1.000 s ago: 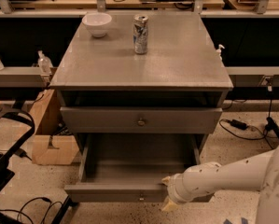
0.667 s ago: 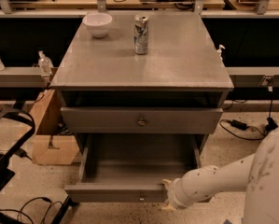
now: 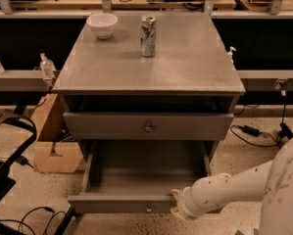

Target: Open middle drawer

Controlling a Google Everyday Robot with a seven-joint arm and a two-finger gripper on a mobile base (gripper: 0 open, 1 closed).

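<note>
The middle drawer [image 3: 116, 203] stands pulled well out of the grey cabinet [image 3: 224, 109], below the upper drawer [image 3: 107, 126]. My gripper [image 3: 176, 202] sits at its front's right end; I cannot tell whether it is wide or narrow. A can [image 3: 147, 35] and a bowl [image 3: 102, 24] stand on the surface [image 3: 185, 62].

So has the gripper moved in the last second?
No. The gripper stays at the front right end of the middle drawer, unchanged against the cabinet top.
</note>
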